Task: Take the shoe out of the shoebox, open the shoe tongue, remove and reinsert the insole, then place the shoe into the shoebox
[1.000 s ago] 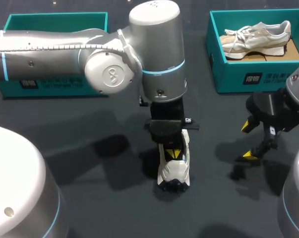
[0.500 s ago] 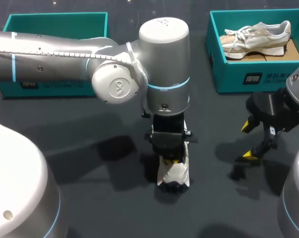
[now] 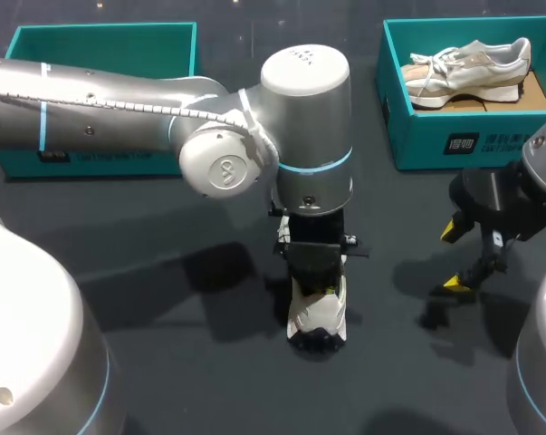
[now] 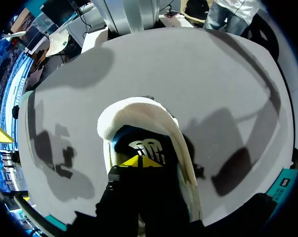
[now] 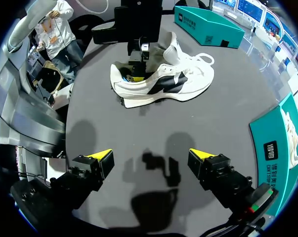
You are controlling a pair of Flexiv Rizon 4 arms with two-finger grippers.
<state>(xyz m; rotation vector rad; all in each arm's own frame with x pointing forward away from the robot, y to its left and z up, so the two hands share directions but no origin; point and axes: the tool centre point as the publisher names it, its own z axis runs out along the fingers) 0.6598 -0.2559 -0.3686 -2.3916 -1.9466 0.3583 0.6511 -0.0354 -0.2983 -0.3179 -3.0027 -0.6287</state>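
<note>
My left hand (image 4: 139, 161) narrow, tips together inside white shoe (image 3: 320, 317) on desk (image 3: 164, 362), my right hand (image 5: 151, 157) wide, empty, well apart.

I'm looking at a dark grey table (image 3: 209, 381) carrying 3 things: a white-and-black shoe (image 3: 318, 317) is sitting near its middle, a teal left shoebox (image 3: 100, 38) and a teal right shoebox (image 3: 472, 136) are resting along its far edge.
</note>
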